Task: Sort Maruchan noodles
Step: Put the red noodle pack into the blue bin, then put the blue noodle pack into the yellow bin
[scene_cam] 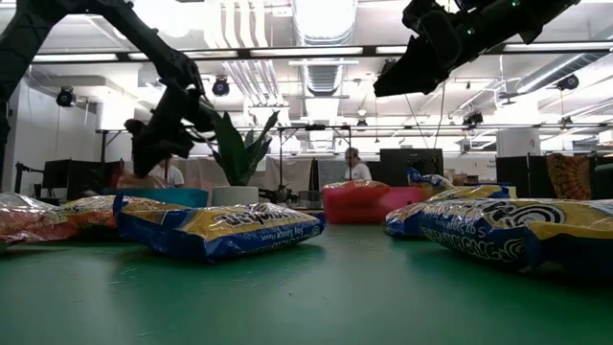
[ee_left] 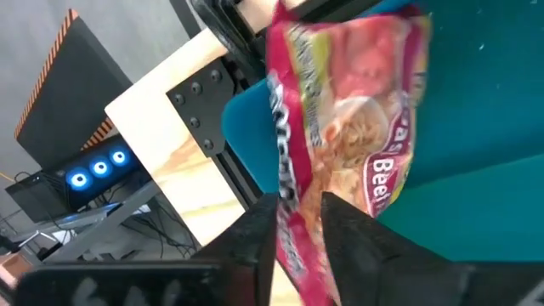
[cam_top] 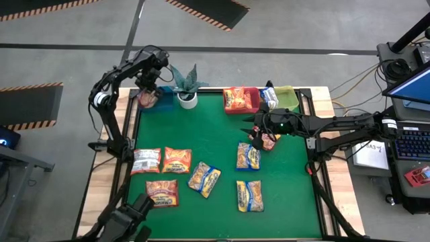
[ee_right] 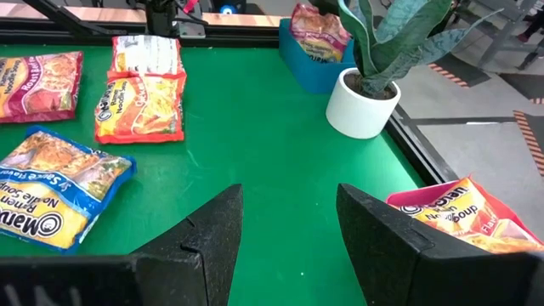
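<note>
My left gripper [cam_top: 148, 89] hangs over the blue bin [cam_top: 161, 105] at the table's far left corner, shut on a maroon noodle packet [ee_left: 340, 127]. My right gripper [ee_right: 289, 204] is open, raised above the table's right middle [cam_top: 256, 130], touching nothing. A maroon packet [cam_top: 269, 140] lies flat on the table beneath it. Several more packets lie flat on the green mat: two maroon [cam_top: 162, 193], one orange [cam_top: 177, 160], three blue-and-yellow [cam_top: 248, 156]. The red bin [cam_top: 252, 92] holds an orange packet [cam_top: 236, 99]. The yellow-green bin [cam_top: 287, 99] holds a blue one [cam_top: 269, 97]. My left gripper pinches the maroon packet between its two fingers at one end [ee_left: 297, 242]. The fingers [ee_left: 259, 229] come from above, pointing down into the blue bin. The packet hangs below them inside the bin's walls; whether its lower end rests on the bin floor cannot be told.
A potted plant in a white pot [cam_top: 187, 99] stands between the blue and red bins on the far edge. The three bins line the far side. Open green mat [cam_top: 215, 128] lies in the middle and along the near right.
</note>
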You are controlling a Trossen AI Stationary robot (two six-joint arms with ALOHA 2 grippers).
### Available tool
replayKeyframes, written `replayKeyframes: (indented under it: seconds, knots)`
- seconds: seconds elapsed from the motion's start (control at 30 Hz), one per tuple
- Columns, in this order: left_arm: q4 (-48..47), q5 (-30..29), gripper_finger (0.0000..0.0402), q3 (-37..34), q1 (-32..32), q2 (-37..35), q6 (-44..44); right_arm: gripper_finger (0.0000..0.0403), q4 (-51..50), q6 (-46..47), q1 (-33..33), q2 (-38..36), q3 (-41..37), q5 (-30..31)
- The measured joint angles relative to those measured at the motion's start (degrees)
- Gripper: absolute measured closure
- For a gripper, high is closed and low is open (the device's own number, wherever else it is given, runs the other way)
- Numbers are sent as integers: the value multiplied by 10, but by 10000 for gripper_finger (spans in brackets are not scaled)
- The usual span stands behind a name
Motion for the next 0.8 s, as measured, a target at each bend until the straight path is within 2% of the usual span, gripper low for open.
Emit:
replayKeyframes:
  seconds: [0.2,0.47,0.63,0.8]
  knots:
    - [4,-23,281,1,-4,0,-10,220,-4,0,0,0,0,0]
    - [-95,-18,276,48,-29,-19,-18,220,-7,1,0,0,0,0]
    - [-113,-8,276,51,-56,-78,-37,220,-8,12,0,0,0,0]
    - [-99,-6,276,39,-110,-161,-75,220,-8,30,0,0,0,0]
